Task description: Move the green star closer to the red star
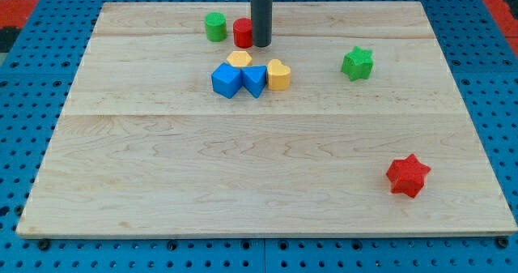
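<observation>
The green star (357, 63) lies on the wooden board at the upper right. The red star (407, 176) lies at the lower right, well below the green star. My tip (261, 44) stands near the view's top centre, touching the right side of a red cylinder (242, 32), far to the left of the green star.
A green cylinder (215, 27) stands left of the red cylinder. Below my tip is a cluster: a yellow hexagon (239, 59), a blue cube (227, 80), a blue block (254, 80) and a yellow block (278, 75). The board (162, 168) rests on a blue perforated table.
</observation>
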Controlling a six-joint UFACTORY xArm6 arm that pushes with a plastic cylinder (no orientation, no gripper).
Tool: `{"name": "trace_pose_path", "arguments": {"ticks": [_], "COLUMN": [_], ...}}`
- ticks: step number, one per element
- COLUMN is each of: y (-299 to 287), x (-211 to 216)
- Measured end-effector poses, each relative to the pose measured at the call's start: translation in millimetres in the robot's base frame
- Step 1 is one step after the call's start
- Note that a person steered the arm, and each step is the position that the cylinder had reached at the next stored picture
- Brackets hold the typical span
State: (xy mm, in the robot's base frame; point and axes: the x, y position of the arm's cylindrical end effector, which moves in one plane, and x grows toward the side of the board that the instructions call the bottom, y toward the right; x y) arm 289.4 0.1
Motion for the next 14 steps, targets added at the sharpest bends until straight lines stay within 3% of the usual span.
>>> {"name": "trace_pose_path", "arguments": {"ticks": [3, 4, 5, 6, 7, 8, 9, 11, 12, 13, 14], "y": [-18.8, 5.2, 93.9, 130.0, 181.6, 158.4, 145.5, 247.5, 276.8, 201.5, 252.4], "x": [2.3, 2.3, 12.1, 51.3, 118.5, 124.9, 91.1, 63.4, 101.8, 148.8, 130.0]}}
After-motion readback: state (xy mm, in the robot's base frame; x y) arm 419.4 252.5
